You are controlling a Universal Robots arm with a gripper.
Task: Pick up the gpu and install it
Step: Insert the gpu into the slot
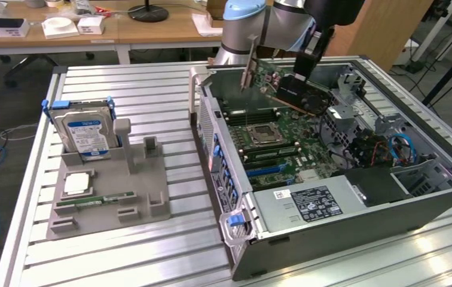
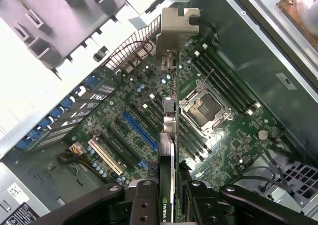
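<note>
Clamping the gpu (image 1: 290,89), the tool (image 2: 168,191) hovers over the motherboard (image 1: 283,148).

You see a green-and-black gpu (image 1: 294,89), a green motherboard (image 1: 290,152), its blue slot (image 2: 140,130), and a blue-white hard drive label (image 1: 85,130).

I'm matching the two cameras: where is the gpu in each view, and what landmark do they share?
Exterior view: gpu held tilted above the open case, toward its far end.
Wrist view: gpu seen edge-on, running from the gripper out to its bracket.
Shared landmark: CPU socket.
</note>
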